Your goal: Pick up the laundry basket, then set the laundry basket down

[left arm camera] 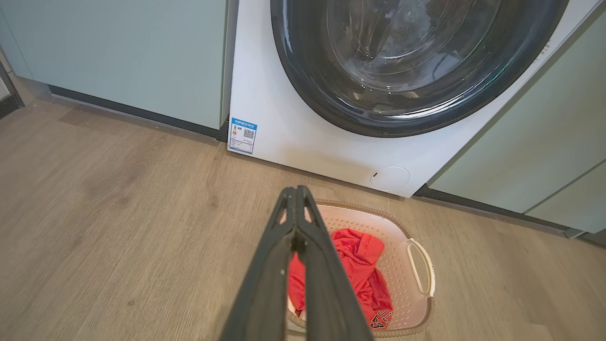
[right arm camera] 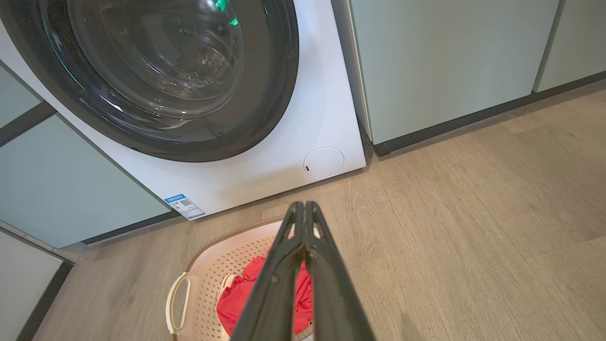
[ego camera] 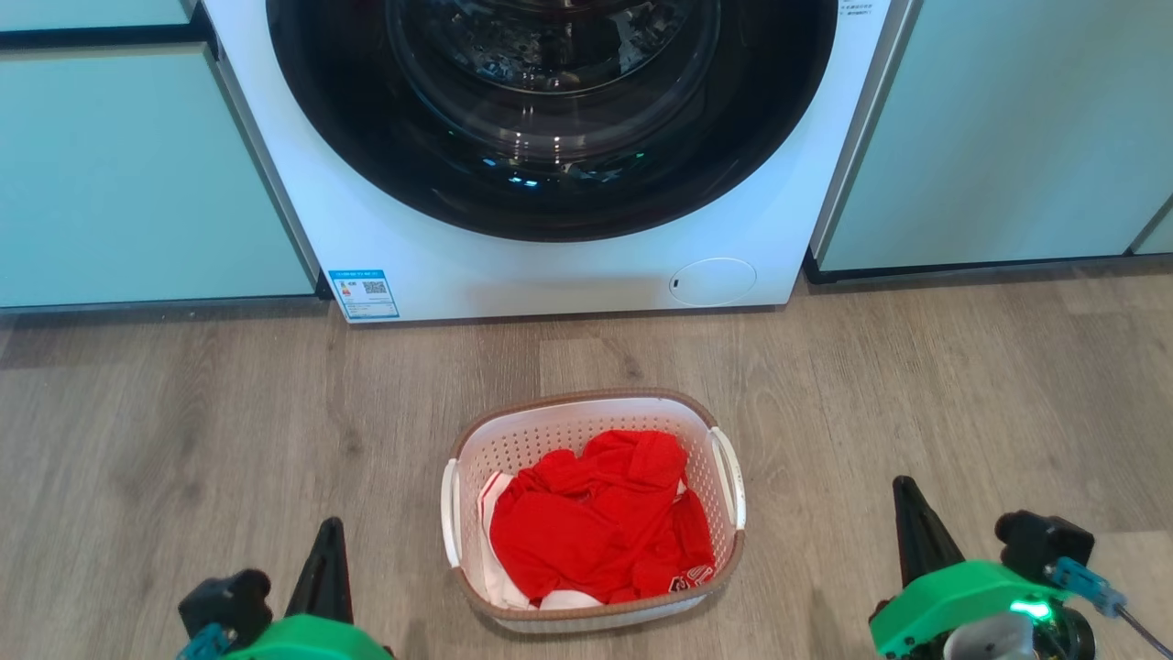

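Room: wood-look floor (ego camera: pixel 183 440), a white washing machine (ego camera: pixel 550 275) at twelve o'clock, pale green cabinets (ego camera: pixel 128 174) on either side of it.
Head view, basket: the laundry basket (ego camera: pixel 586 403) sits on the floor dead centre, near the washer's foot, with red clothes (ego camera: pixel 596 522) heaped inside.
Head view, arms: left gripper (ego camera: pixel 330 527) at nine o'clock of the basket, right gripper (ego camera: pixel 903 486) at three o'clock. Both are well apart from it and flank it, lined up for a handle each, I'd say.
Left wrist view: fingers pressed together, tips meeting, carrying nothing. The basket lies beyond them toward five o'clock, its right-side handle (left arm camera: pixel 419 265) in plain sight.
Right wrist view: same story, fingers closed tip to tip and empty. The basket is at seven o'clock, with its left-side handle (right arm camera: pixel 177 303) showing.
Stage: pickup not yet begun, and the basket rests untouched.
Next: by my reckoning, both pairs of fingers must part before they can hook those handles.
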### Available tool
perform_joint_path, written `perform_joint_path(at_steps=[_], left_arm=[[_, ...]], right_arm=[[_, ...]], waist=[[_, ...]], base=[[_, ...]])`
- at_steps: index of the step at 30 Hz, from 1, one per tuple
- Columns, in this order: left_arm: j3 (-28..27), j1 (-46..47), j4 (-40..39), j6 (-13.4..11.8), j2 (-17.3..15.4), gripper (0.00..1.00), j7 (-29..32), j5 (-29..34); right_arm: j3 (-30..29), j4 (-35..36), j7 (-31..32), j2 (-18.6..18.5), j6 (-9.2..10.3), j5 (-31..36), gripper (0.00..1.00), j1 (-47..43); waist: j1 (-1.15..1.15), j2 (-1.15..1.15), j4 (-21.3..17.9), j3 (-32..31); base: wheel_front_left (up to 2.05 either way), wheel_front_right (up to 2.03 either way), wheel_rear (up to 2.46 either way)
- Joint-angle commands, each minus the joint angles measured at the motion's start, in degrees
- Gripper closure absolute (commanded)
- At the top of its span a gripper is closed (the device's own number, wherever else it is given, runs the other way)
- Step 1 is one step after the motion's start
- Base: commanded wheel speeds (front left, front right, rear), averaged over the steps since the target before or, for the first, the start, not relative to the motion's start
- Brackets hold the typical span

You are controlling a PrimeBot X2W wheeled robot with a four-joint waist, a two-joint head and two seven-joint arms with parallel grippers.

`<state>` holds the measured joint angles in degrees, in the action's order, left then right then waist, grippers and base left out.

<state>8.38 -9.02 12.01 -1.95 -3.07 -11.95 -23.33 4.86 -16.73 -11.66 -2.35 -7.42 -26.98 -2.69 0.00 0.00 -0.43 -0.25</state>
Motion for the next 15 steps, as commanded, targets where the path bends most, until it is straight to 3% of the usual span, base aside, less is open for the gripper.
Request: perform_joint_path(at_steps=[1, 15], left_arm=[[-1.21, 2.5, -1.56, 0.36, -0.61, 1.0, 0.2, -1.31], [-2.44, 4.23, -1.06, 1.61, -0.96, 1.0, 2.17, -11.02]], right_arm=[[-0.41, 1.99, 0.3, -0.81, -0.01, -1.33, 1.0, 2.6], [-1.35, 2.12, 2.29, -1.17, -0.02, -10.47, 1.0, 3.41]], waist=[[0.0, 0.0, 0.01, 0.0], [0.0, 0.0, 0.07, 0.06]], base=[[0.0, 0.0, 0.0], [0.0, 0.0, 0.0]])
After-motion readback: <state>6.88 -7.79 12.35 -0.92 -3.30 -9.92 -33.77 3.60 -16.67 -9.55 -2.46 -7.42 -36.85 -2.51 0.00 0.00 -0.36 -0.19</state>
